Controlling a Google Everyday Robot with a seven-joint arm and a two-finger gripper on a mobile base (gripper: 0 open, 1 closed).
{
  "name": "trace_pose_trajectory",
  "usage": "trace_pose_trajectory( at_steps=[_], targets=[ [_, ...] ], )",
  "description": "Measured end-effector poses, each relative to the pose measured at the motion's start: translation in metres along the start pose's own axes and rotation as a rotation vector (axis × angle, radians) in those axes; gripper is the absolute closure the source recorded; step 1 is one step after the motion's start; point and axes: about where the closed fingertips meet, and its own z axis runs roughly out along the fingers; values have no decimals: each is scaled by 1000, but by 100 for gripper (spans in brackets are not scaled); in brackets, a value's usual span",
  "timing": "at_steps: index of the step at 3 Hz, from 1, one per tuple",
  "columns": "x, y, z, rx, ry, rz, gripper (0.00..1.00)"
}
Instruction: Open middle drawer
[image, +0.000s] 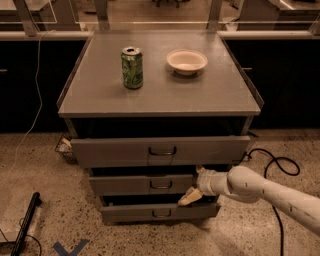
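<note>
Lowest drawer (130, 213) slightly out, gripper (196, 184) open with fingers spread above and below the right end of the middle drawer (142, 184), itself barely out, top drawer (115, 150) out further, green can (132, 67) and white bowl (186, 61) well apart on the tabletop (100, 95)

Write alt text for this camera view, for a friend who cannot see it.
A white robot arm stretches in from the picture's right, its gripper at the right end of the middle drawer of a grey three-drawer cabinet. On the cabinet's top stand a green drink can and a white bowl.
</note>
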Motion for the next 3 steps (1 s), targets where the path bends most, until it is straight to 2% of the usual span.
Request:
trace_pose_trajectory(
  at_steps=[1, 2, 3],
  targets=[
    [-14, -23, 14, 3, 36, -46, 0],
    [-14, -23, 14, 3, 37, -46, 14],
    [-14, -23, 14, 3, 37, -46, 38]
  ],
)
